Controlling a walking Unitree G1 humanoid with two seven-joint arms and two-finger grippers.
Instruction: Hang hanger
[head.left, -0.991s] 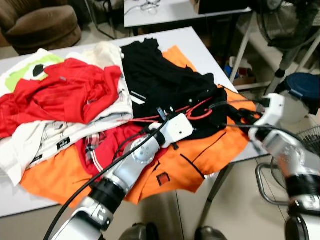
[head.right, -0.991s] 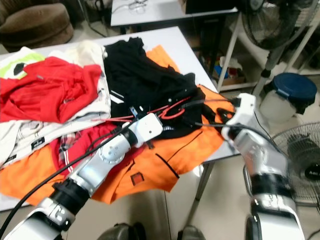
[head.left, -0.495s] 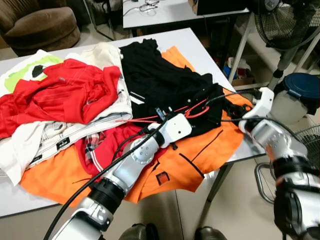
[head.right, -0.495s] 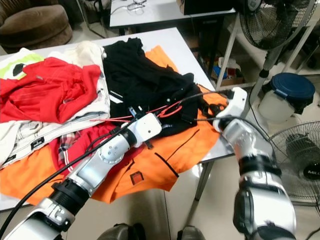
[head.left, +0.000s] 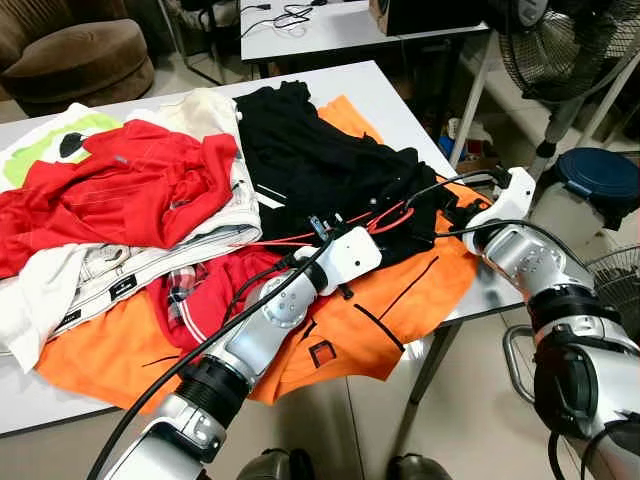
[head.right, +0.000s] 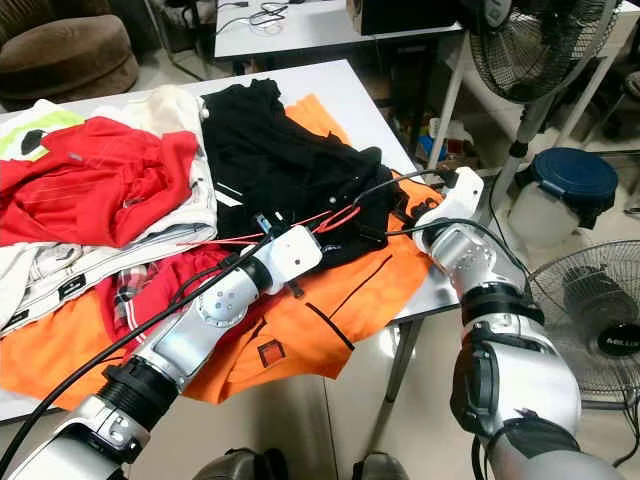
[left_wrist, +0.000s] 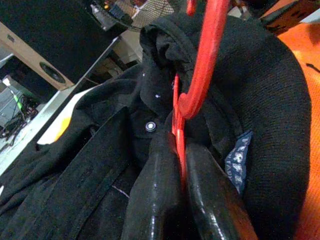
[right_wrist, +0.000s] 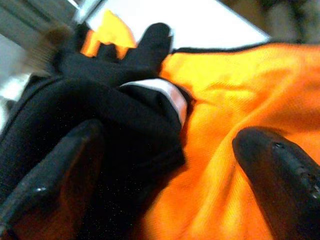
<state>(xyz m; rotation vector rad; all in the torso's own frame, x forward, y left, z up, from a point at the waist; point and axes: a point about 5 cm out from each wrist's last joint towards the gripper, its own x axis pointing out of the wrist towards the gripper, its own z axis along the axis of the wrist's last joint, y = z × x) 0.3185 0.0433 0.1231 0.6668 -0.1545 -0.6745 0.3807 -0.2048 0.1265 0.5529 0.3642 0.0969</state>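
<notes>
Hanger (left_wrist: 200, 75), red and thin, lies on the black garment (head.left: 320, 165) in the pile of clothes on the worktop (head.left: 400, 100). The left pincer (left_wrist: 180, 165) is clamped on the hanger's wire, its two fingers (left_wrist: 155, 190) pressed together around it, with the hook curving just beyond the fingertips and a silvery button (left_wrist: 150, 127) close beside them. The right pincer (right_wrist: 165, 165) sits at the worktop's far right edge, its fingers (right_wrist: 275, 165) spread wide apart, a fold of black cloth (right_wrist: 125, 110) and the orange garment (right_wrist: 225, 100) lying between and just ahead of them. A red shirt (head.left: 120, 190) lies well away from the left pincer, across the pile.
</notes>
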